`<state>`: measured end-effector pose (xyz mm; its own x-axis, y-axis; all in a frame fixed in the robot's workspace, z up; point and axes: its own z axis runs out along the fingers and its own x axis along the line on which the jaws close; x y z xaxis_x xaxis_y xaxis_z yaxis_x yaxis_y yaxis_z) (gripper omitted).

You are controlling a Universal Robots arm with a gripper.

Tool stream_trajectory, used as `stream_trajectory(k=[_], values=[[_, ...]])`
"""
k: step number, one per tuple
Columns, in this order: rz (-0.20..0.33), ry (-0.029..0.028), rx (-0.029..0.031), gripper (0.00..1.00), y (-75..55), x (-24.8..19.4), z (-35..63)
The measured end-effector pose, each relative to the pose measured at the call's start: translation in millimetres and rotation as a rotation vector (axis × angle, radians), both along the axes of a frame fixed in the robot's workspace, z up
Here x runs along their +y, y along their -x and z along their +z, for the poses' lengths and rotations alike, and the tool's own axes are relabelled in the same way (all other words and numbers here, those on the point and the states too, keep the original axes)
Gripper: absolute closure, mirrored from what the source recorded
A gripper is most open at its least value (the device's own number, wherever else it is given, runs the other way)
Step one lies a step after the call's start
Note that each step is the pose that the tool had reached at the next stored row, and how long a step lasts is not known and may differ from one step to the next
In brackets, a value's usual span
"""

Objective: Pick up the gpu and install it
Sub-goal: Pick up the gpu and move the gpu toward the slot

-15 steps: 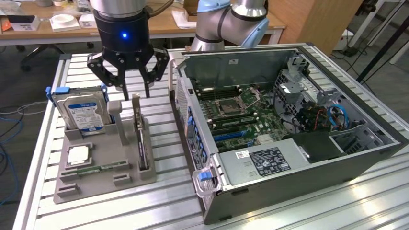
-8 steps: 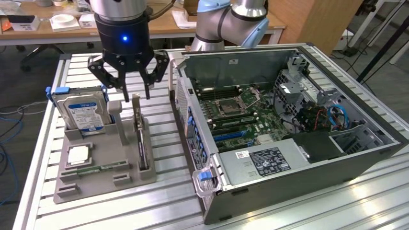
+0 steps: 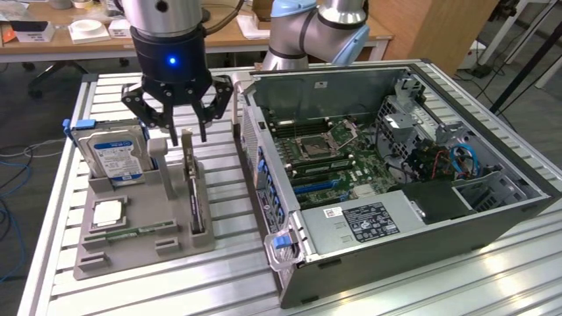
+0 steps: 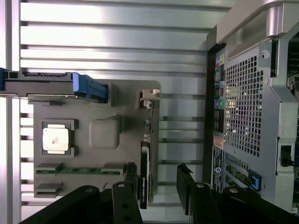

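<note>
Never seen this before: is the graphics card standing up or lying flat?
Upright: the gpu stands on edge in a slot of the gray holder, its thin top edge facing up.

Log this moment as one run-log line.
claw: open, poised over gpu | gpu: upright on edge in grey holder, not gripped | computer case: open

On the bench, a holder sits at lower left of the exterior view and an opened computer case lies to its right, filling the centre and right; a hard drive stands upright at the holder's rear left; a processor lies flat in front of it, with a memory stick nearer still; the gpu stands on edge along the holder's right side; the tool hangs over the card's rear end, one finger on each side; a motherboard lies inside the case.
</note>
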<state>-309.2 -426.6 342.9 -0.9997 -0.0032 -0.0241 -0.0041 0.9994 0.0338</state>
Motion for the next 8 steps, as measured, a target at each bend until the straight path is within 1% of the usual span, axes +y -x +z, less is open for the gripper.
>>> stream_trajectory(k=[8], values=[[0.0, 0.0001, 0.0, 0.53, 0.1, -8.9, -3.8]])
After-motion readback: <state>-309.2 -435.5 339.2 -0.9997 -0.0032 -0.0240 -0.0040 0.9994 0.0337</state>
